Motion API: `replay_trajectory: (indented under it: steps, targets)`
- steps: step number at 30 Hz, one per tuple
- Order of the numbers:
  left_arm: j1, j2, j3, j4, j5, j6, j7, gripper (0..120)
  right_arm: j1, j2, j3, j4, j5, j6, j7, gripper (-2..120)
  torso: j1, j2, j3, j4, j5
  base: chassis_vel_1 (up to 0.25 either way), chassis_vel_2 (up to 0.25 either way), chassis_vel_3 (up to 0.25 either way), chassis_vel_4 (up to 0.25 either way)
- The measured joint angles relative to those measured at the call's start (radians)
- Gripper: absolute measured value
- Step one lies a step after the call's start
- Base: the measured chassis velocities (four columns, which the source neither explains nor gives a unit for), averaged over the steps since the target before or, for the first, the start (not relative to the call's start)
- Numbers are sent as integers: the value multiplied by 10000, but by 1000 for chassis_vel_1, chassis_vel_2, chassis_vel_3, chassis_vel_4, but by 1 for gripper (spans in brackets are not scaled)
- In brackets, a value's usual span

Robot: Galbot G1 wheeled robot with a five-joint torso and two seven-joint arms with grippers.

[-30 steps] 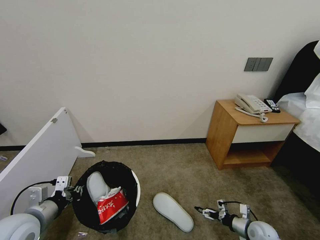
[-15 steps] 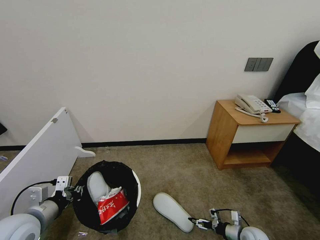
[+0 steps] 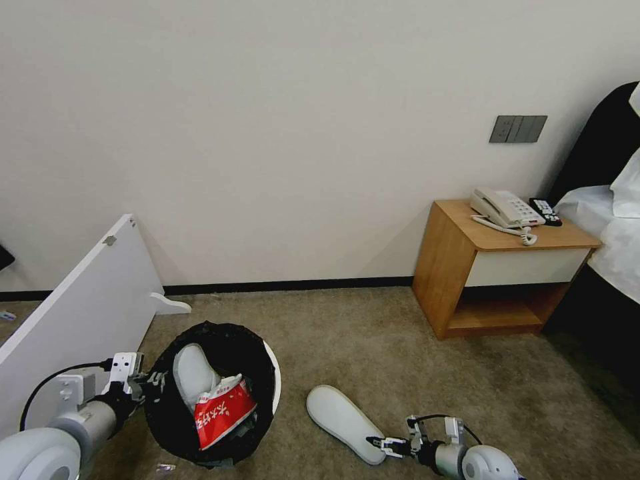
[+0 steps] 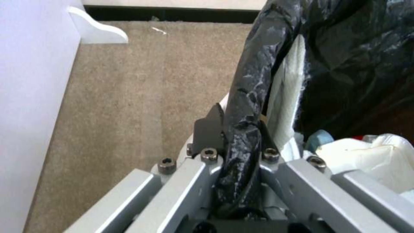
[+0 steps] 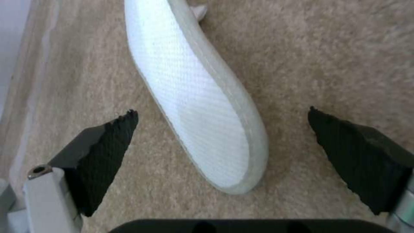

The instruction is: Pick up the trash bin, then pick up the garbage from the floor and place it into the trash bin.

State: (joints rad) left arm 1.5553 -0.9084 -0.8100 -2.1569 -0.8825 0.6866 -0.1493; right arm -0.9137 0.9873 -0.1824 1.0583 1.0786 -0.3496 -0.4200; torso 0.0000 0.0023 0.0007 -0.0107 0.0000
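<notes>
Slipper pickup: right gripper [image 3: 375, 443] lines up at the slipper's [image 3: 345, 423] near end.
Jaws wide, empty, straddling the slipper just right of the bin [image 3: 270, 373]; left gripper [image 4: 233, 129] pinches the bin's rim. Next, I judge: lower, then close.

Our arms are rounded silver-grey metal tubes with white wrist brackets and looping black cables. Our left gripper [image 4: 235, 129] has grey aluminium links with hex screws; our right gripper [image 5: 222, 129] bears black ridged rubber fingertips [image 5: 108, 142].
</notes>
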Motion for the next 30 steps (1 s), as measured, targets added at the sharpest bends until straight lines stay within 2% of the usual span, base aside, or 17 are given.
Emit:
replay_trajectory:
  steps: [8, 12, 14, 16, 19, 20, 21, 22, 25, 26, 29, 30]
  targets:
    - [-8, 14, 6, 4, 2, 1, -1, 2, 301, 420, -171, -365, -120, 35, -64, 100, 0, 1, 0, 1, 1, 0, 0, 0, 0]
    - [6, 21, -3, 27, 0, 0, 5, 2, 445, 558, -310, -479, -180, 37, -112, 96, 0, 1, 0, 1, 0, 0, 0, 0, 0]
    - [0, 38, -8, 59, 0, 0, 9, 2, 497, 594, -418, -500, -274, 27, -190, 85, 0, 1, 0, 1, -1, 0, 0, 0, 0]
    - [-10, 40, -9, 63, -5, 0, 13, 2, 510, 611, -436, -515, -319, 25, -240, 82, 0, 1, 0, 1, 0, 0, 0, 0, 0]
    - [-21, 44, -9, 81, -14, 0, 21, 2, 511, 607, -446, -544, -445, 31, -359, 68, 0, 1, 0, 0, 0, 0, 0, 0, 0]
    - [-21, 44, -9, 81, -14, 0, 21, 2, 511, 607, -446, -544, -445, 31, -359, 68, 0, 1, 0, 0, 0, 0, 0, 0, 0]
    - [-25, 49, -9, 98, -15, 0, 28, 2, 498, 577, -446, -546, -485, 45, -409, 62, 0, 1, 0, 1, 0, 0, 0, 0, 0]
    - [-25, 49, -9, 98, -15, 0, 28, 2, 498, 577, -446, -546, -485, 45, -409, 62, 0, 1, 0, 1, 0, 0, 0, 0, 0]
    - [-51, 62, -5, 135, -30, 0, 39, 2, 444, 485, -416, -533, -531, 92, -480, 47, 0, 1, -1, 0, 0, 0, 0, 0, 0]
    - [-51, 62, -5, 135, -30, 0, 39, 2, 444, 485, -416, -533, -531, 92, -480, 47, 0, 1, -1, 0, 0, 0, 0, 0, 0]
    - [-64, 64, 9, 147, -38, 0, 41, 2, 408, 418, -399, -466, -556, 141, -548, 30, 0, 1, 0, 0, 1, 0, 0, 0, 0]
    - [-64, 64, 9, 147, -38, 0, 41, 2, 408, 418, -399, -466, -556, 141, -548, 30, 0, 1, 0, 0, 1, 0, 0, 0, 0]
